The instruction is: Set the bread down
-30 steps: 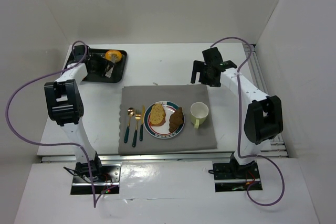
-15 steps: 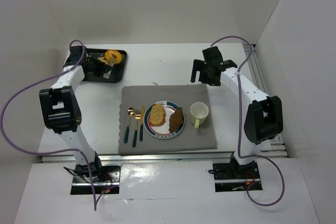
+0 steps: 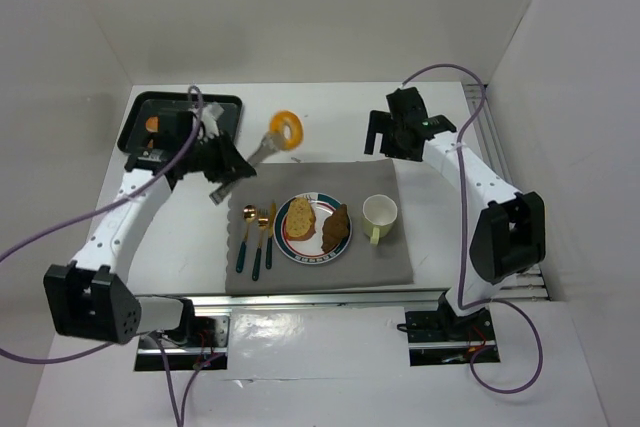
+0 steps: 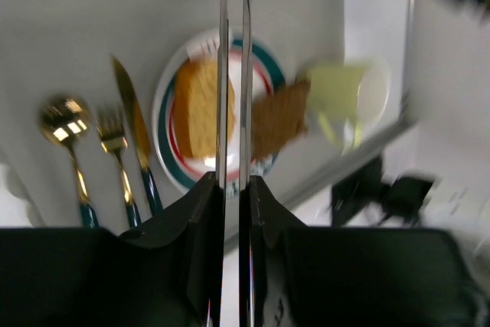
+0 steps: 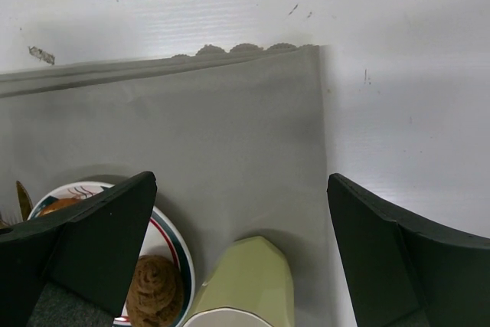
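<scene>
At the bottom centre of the overhead view, a round white plate with a green-and-red rim (image 3: 278, 232) sits on a grey fabric placemat (image 3: 310, 179). It already carries a tan bread slice (image 3: 300, 217) and a brown pastry (image 3: 338, 226), and lies between gold cutlery with dark green handles (image 3: 257, 237) and a pale green mug (image 3: 379, 215). Up and left of it, the left gripper (image 3: 226, 165) is clamped on silver metal tongs (image 3: 255, 152). Their tips pinch a ring-shaped orange bread (image 3: 288, 131) in the air near the mat's upper left corner, short of the plate. The hold looks slight: a jolt could shake the ring loose onto the table. The plate is also crowded, so a low approach may shove the slice or clip the mug. At upper right, the right gripper (image 5: 241, 180) hangs empty, fingers spread wide, well apart from the bread.
</scene>
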You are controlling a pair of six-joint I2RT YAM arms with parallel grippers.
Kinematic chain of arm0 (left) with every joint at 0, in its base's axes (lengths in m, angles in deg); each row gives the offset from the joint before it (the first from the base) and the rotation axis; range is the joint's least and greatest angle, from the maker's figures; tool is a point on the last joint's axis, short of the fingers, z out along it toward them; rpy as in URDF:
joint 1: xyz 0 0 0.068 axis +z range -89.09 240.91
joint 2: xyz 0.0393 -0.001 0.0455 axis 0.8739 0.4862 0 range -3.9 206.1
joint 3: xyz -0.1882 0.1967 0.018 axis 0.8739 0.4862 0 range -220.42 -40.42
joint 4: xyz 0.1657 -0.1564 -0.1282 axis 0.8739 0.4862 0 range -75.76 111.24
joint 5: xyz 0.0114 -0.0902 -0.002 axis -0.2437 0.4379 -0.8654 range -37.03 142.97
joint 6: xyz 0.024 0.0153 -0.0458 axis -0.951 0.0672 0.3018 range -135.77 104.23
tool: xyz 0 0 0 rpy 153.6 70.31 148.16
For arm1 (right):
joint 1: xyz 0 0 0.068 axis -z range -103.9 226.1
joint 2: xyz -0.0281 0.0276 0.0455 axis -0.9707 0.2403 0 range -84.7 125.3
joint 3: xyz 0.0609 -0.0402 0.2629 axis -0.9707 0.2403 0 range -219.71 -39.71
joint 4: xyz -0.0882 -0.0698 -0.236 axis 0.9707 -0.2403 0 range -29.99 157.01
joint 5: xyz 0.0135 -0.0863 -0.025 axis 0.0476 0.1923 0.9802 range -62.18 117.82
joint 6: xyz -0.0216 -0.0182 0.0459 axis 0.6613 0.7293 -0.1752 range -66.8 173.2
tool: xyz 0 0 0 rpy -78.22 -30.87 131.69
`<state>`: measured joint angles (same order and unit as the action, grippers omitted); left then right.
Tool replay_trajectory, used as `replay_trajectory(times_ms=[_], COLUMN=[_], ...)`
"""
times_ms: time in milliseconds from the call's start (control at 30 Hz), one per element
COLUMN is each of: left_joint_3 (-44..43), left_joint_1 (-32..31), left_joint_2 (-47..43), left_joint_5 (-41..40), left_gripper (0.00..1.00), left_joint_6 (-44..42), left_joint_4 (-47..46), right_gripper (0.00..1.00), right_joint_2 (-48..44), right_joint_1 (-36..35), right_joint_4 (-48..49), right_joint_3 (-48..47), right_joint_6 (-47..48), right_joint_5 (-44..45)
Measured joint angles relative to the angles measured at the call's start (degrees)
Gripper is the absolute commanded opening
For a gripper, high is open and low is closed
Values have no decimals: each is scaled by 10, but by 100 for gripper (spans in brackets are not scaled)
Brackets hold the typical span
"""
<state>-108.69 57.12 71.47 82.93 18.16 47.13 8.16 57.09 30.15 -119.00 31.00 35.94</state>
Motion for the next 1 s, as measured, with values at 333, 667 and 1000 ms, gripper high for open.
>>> replay_trajectory(times_ms=[333, 667, 1000], left_joint_3=[123, 142, 36], left_joint_1=[-174, -227, -227], left_joint_2=[-128, -116, -94], left_joint_5=[-16, -52, -114], left_gripper=[0, 37, 60], left_joint_6=[-85, -82, -85], left_joint_4=[117, 138, 214], right_gripper=[100, 100, 100], right_joint_2=[-34, -35, -35], right_joint_1=[0, 0, 0], right_joint_4=[6, 6, 7], right_joint_3=[10, 22, 28], right_joint_6=[4, 6, 6], right_joint_5=[0, -3, -7])
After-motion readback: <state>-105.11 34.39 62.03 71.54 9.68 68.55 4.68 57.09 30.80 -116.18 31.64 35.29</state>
